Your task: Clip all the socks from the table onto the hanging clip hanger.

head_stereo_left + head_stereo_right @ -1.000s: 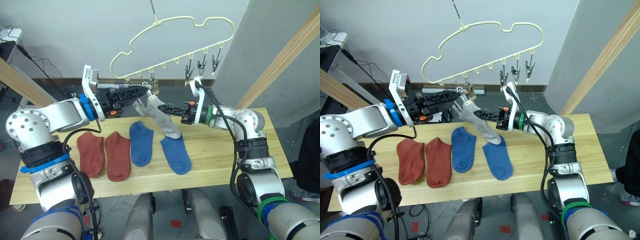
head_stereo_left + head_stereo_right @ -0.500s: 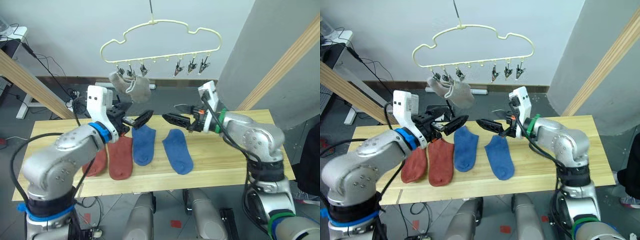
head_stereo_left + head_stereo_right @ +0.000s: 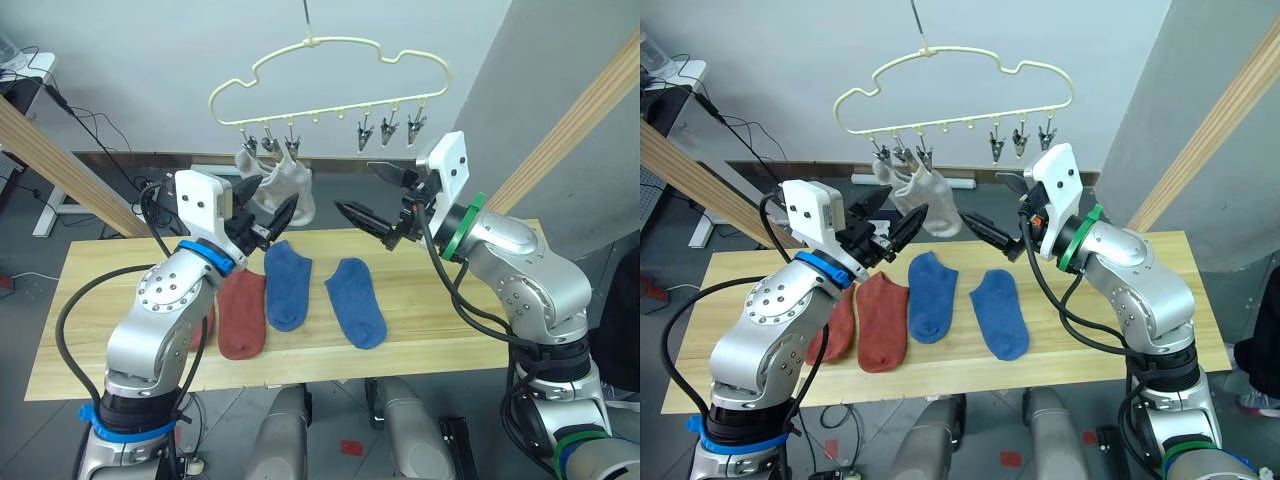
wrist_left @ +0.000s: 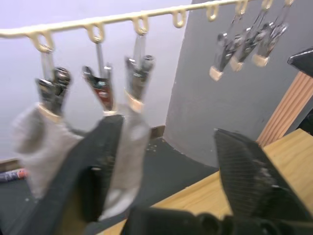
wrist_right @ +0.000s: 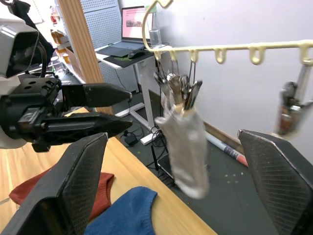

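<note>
The hanger (image 3: 330,75) hangs by its hook above the far side of the table (image 3: 440,335), with a row of clips along its lower bar. Two grey socks (image 3: 285,190) hang from clips at the robot's left end of that row; the three clips (image 3: 392,128) at the right end hang bare.

On the table lie four socks side by side: two red socks (image 3: 240,312) to the left, partly hidden behind the left arm, and two blue socks (image 3: 355,315) to their right. The blue pair lie close together but apart, flat on the wood.

The left gripper (image 3: 262,222) is raised above the table just below the hung grey socks. Its fingers are spread apart and grasp nothing; in the left wrist view one grey sock shows behind a finger (image 4: 83,166).

The right gripper (image 3: 375,195) is raised near the middle of the hanger, below the bare clips. Its fingers are spread wide and empty, pointing toward the left gripper.
</note>
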Controlling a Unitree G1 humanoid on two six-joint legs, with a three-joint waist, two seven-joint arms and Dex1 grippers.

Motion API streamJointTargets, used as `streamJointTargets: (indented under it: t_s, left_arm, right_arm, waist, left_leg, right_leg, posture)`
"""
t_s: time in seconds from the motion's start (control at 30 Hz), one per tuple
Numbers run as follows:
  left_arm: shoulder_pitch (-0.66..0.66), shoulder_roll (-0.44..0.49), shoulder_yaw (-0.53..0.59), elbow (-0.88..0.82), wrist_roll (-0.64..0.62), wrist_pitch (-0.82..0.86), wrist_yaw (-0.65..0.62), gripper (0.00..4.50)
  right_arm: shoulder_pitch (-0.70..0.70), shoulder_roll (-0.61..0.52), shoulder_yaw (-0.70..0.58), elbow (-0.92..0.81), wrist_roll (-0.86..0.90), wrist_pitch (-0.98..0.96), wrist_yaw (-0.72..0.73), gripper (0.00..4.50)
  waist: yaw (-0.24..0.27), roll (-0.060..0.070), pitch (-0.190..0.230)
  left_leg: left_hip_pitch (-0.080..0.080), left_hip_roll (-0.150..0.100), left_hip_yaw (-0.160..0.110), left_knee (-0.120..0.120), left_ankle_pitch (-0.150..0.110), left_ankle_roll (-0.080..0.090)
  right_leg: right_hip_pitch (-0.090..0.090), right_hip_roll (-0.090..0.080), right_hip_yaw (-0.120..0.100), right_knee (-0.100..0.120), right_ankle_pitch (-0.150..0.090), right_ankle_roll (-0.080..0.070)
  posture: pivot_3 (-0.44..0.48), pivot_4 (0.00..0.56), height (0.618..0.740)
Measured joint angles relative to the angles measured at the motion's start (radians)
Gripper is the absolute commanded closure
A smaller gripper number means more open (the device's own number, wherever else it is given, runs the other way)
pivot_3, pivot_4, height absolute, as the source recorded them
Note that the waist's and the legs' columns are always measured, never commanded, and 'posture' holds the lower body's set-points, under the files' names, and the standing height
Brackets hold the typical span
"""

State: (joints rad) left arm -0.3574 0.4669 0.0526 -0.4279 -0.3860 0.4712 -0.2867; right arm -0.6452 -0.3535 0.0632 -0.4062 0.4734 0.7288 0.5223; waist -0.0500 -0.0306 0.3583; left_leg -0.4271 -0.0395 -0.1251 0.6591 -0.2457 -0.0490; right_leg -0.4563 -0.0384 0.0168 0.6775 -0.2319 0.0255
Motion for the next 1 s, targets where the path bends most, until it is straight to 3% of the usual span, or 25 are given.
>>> streamJointTargets:
  t_s: [0.13,0.3,1.0]
  left_arm:
    - [-0.01,-0.026,-0.001,0.023,0.032,-0.025,-0.004,1.48]
    - [-0.01,-0.064,-0.007,0.038,0.05,-0.033,-0.011,2.59]
    - [-0.127,-0.153,-0.034,0.23,0.207,-0.175,0.016,2.59]
  right_arm:
    - [-0.005,-0.002,0.001,0.0,-0.012,-0.01,0.001,0.0]
    - [-0.013,-0.017,0.024,0.0,-0.041,-0.047,0.008,0.0]
    - [-0.031,-0.004,0.059,-0.001,-0.058,-0.061,0.027,0.0]
  waist:
    - [-0.002,0.0,0.0]
    - [-0.003,0.0,0.0]
    - [-0.006,0.0,0.0]
  left_leg:
    - [0.0,0.0,0.0,0.0,0.0,0.0]
    - [0.0,0.0,0.0,0.0,0.0,0.0]
    - [0.0,0.0,-0.001,0.002,0.0,0.0]
  right_leg:
    - [0.0,0.0,0.0,0.0,0.0,0.0]
    - [0.0,0.0,0.0,0.0,0.0,0.0]
    - [0.0,0.0,-0.001,0.001,0.0,0.0]
  posture:
    - [-0.045,0.364,0.74]
    - [-0.049,0.356,0.74]
    - [-0.063,0.361,0.74]
